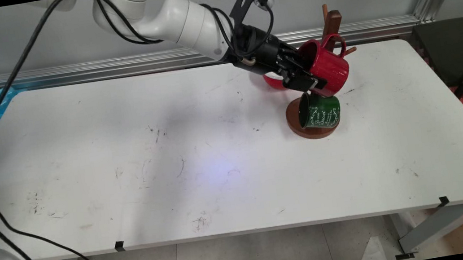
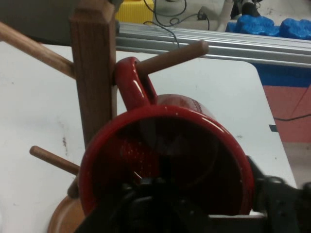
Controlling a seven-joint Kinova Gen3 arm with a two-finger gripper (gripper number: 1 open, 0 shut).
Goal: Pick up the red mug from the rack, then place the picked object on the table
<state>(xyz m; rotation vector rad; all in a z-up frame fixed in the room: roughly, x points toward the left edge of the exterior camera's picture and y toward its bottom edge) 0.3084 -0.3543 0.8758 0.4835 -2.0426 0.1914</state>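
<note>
gripper [image 1: 303,78] is pinching the rim of a red mug [image 1: 327,66], one finger inside, up at the wooden rack [image 1: 331,25]. mug handle is looped over a peg [image 2: 172,57]. green mug [image 1: 318,112] hangs lower, over the rack base [image 1: 311,130].

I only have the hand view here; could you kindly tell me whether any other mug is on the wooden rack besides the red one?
Observer: Yes, a green mug with white lettering hangs low on the rack, just above its round base and below the red mug.
Operator: Thank you. Is anything else close by on the table?
Observer: Something red shows behind the gripper, mostly hidden by it; I cannot tell what it is.
</note>
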